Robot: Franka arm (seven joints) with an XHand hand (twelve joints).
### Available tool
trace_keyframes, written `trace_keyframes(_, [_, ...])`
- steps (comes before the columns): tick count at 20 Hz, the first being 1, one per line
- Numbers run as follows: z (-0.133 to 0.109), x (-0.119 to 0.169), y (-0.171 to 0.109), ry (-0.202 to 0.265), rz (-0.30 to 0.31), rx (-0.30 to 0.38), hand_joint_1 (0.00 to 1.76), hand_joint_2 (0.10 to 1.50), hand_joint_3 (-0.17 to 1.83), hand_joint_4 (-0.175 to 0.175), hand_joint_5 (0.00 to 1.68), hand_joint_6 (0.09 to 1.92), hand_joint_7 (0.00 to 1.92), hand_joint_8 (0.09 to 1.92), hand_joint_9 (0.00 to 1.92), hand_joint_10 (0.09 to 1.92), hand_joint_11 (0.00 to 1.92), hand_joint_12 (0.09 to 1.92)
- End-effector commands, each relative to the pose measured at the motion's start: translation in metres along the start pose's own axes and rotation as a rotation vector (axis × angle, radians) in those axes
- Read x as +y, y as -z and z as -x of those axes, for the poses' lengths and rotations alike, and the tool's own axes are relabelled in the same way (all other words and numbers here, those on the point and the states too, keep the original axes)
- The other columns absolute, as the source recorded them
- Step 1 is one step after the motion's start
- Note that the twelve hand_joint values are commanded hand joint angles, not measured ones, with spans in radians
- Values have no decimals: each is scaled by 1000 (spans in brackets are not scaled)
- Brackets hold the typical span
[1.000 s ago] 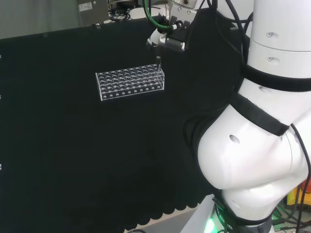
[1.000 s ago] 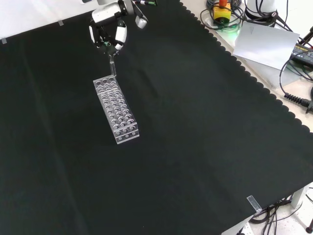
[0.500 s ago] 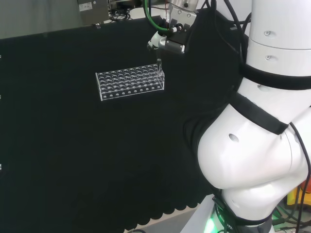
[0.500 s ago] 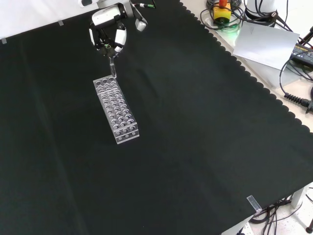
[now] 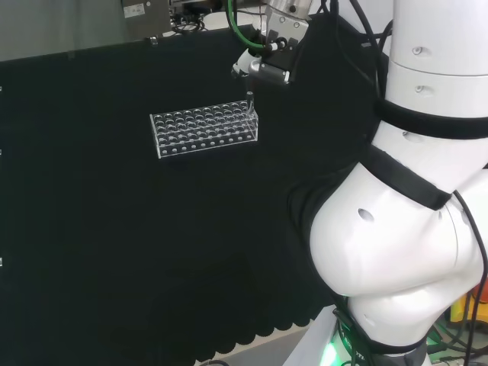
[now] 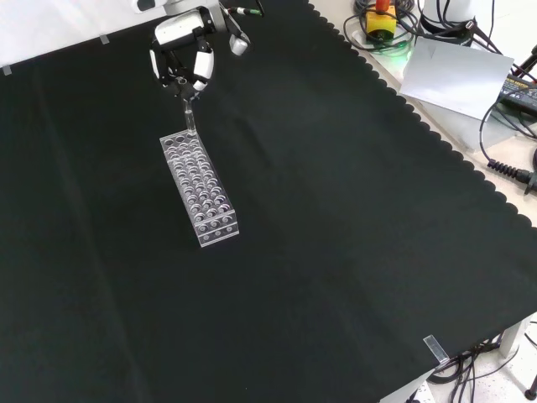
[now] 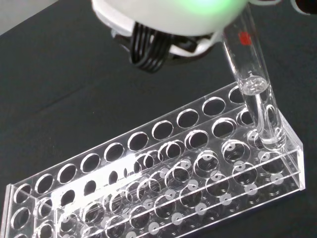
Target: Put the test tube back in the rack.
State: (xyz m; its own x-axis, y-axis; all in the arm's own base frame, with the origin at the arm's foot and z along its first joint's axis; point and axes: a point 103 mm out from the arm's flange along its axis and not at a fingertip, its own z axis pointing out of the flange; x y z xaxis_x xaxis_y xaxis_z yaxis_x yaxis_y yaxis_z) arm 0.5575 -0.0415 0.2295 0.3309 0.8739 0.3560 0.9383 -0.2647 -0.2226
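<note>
hand (image 6: pixel 185 60) pinches test tube (image 7: pixel 251 89), its bottom in rack (image 7: pixel 163 173) corner hole.

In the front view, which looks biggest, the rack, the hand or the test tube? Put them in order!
1. Rack, clearly the biggest.
2. Hand, smaller than the rack.
3. Test tube, just a thin sliver poking up from the rack's far end below the hand.

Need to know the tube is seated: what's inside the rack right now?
The tube stands tilted in a corner hole of the rack, its bottom down inside. The other holes look empty. The hand covers the tube's top.
</note>
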Motion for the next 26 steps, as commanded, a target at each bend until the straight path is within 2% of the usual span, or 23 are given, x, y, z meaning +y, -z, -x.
trace_keyframes(1, [-2,6,1,4,9,2,1229,629,650,-175,1376,468,1776,558,1752,270,1230,954])
trace_keyframes(26, [8,2,-16,-5,-25,-3,1228,630,650,-175,1375,469,1770,561,1749,272,1228,954])
